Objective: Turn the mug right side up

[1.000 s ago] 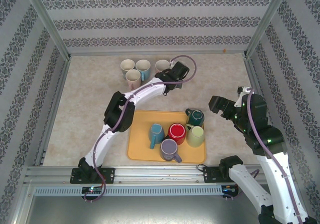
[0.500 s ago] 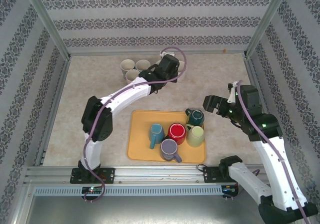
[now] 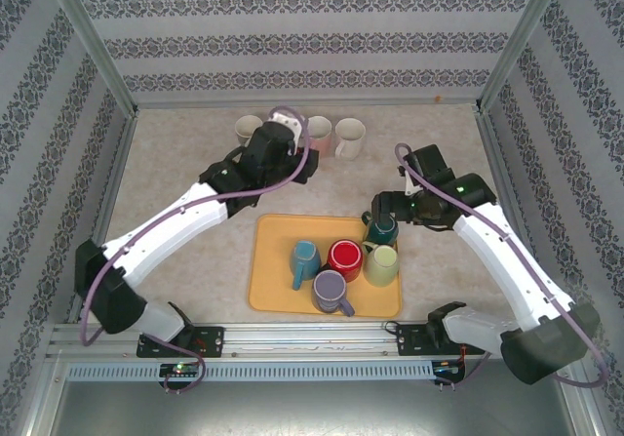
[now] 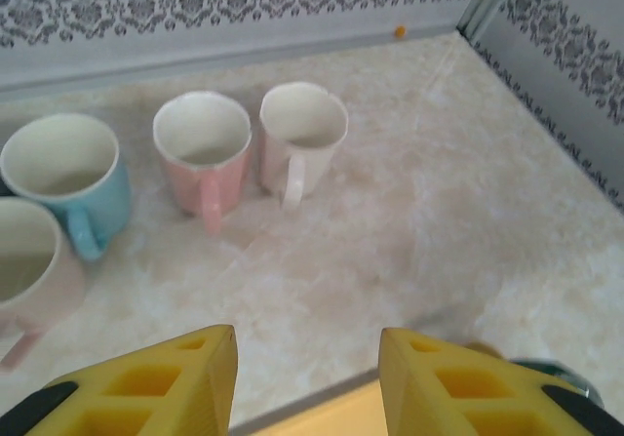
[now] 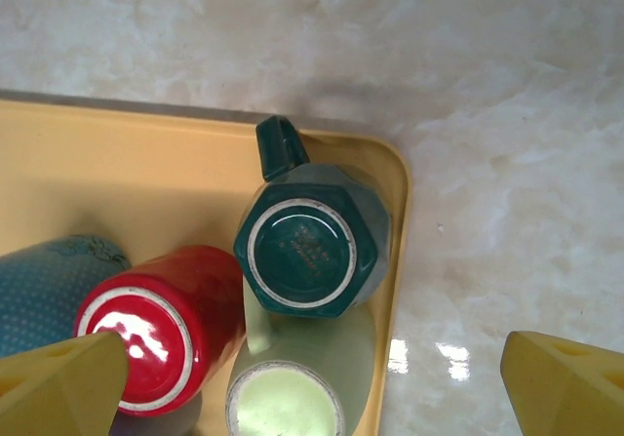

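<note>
Right gripper spread wide above the upside-down dark green mug.
Red mug and pale green mug crowd it closely; a descending finger could strike them instead.

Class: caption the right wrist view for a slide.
Open right hand hovers over upside-down dark green mug on yellow tray.

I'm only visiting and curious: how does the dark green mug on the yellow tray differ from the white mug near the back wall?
The dark green mug stands upside down, base up; the white mug stands upright, mouth up. The dark green mug sits in a corner of the yellow tray; the white mug stands on the bare table beside a pink mug. Both have one handle.
</note>
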Controlling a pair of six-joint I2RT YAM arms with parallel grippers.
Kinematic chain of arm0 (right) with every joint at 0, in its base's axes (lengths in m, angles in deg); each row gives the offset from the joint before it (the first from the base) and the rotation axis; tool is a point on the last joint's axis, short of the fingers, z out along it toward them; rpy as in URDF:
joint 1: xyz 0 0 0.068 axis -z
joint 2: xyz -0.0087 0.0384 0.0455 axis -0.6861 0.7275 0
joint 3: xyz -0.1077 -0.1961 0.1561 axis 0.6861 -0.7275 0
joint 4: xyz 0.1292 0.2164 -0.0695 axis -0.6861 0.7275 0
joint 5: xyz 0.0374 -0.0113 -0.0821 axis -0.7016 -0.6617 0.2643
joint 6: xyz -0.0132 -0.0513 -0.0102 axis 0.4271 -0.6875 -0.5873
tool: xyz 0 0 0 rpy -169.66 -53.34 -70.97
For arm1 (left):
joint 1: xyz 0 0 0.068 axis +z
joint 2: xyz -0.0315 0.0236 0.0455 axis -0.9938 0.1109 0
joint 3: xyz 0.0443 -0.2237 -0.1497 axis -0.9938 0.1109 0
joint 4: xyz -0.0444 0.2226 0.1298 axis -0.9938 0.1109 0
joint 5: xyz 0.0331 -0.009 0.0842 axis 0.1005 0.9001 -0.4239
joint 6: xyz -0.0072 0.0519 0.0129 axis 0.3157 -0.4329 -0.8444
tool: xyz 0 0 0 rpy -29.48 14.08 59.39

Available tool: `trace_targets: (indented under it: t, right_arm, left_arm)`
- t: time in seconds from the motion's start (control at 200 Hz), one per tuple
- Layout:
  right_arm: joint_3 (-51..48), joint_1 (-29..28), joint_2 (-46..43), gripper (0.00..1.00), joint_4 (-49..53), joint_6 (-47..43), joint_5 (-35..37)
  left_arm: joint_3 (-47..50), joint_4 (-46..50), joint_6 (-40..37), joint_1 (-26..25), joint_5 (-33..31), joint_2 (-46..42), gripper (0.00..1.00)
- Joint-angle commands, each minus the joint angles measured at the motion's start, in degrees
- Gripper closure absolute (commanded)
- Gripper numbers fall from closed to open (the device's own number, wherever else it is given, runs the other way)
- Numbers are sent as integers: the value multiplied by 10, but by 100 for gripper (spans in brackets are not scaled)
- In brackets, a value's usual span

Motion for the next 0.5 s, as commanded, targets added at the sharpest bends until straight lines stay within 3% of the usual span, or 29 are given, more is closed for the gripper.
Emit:
trace_targets:
  t: [0.0,0.38,0.495]
  right_arm:
    - [22,-8,42,2,29,-47,-16]
    - [50,-13,128,2,38,-170,45]
    - [49,-9,147,2,40,-176,12]
  left_arm:
    - [52,-32,-31,7,16,-37,55]
    - [134,-99,-39,8,42,-89,55]
    - [139,-104,-37,8,48,-99,55]
